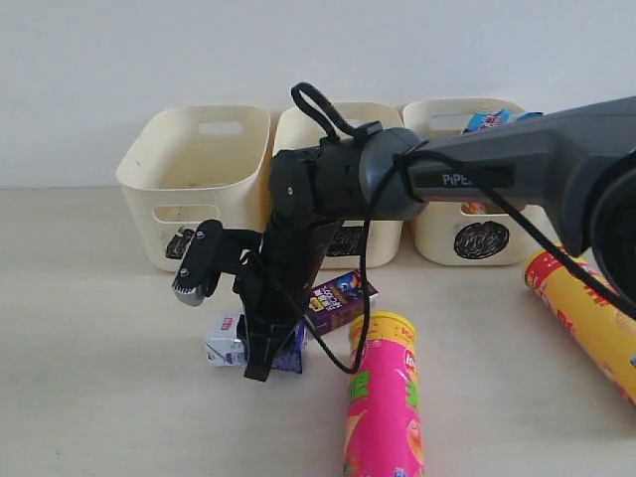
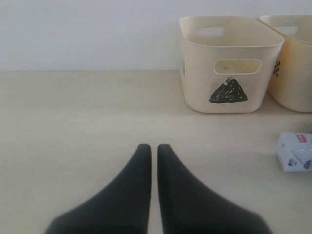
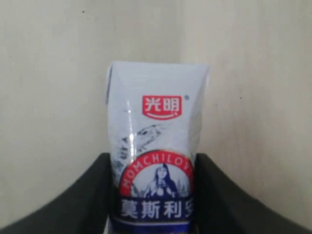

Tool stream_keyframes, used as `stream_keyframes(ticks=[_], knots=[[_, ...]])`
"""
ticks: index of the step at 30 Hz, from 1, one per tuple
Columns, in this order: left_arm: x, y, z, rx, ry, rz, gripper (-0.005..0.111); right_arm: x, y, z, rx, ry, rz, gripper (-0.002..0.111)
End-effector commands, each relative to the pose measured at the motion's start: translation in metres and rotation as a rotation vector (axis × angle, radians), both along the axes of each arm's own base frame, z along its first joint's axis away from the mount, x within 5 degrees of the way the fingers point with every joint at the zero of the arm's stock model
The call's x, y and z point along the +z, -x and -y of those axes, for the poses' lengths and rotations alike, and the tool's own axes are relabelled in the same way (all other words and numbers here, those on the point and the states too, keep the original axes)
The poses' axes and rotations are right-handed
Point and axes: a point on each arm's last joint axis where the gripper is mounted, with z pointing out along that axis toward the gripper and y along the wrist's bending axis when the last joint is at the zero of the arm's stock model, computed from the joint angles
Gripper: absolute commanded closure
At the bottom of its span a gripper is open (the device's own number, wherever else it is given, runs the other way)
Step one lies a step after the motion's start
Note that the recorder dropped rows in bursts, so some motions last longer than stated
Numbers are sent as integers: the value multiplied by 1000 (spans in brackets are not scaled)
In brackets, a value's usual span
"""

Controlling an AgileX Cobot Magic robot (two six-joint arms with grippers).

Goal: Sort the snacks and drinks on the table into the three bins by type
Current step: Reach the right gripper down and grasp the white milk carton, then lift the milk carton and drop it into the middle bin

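On the table (image 1: 99,397), the right hand (image 3: 152,161) grips the blue-and-white carton (image 3: 156,97) lying lengthwise between its fingers (image 3: 73,204).

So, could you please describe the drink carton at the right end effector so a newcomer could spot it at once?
Start at the leftmost cream bin, at the back of the table. In front of it lies a small carton, flanked by the right end effector. It is white and blue with a red logo, unlike the dark purple carton beside it.
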Motion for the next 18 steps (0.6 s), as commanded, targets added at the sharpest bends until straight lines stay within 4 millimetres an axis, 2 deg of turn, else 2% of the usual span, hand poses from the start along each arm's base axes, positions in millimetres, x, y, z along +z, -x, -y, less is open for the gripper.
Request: stream_keyframes(ticks=[1, 5, 8, 12, 18], knots=[[2, 0, 0, 4, 7, 15, 102, 6, 1, -4, 9, -16, 27, 109], [2, 0, 0, 4, 7, 15, 102, 11, 4, -4, 15, -16, 27, 108], [2, 0, 0, 4, 7, 15, 102, 26, 8, -4, 13, -27, 31, 108], [2, 0, 0, 4, 7, 15, 102, 57, 11, 0, -56, -78, 60, 108], [2, 0, 0, 4, 7, 15, 102, 121, 17, 17, -177, -150, 184, 108]])
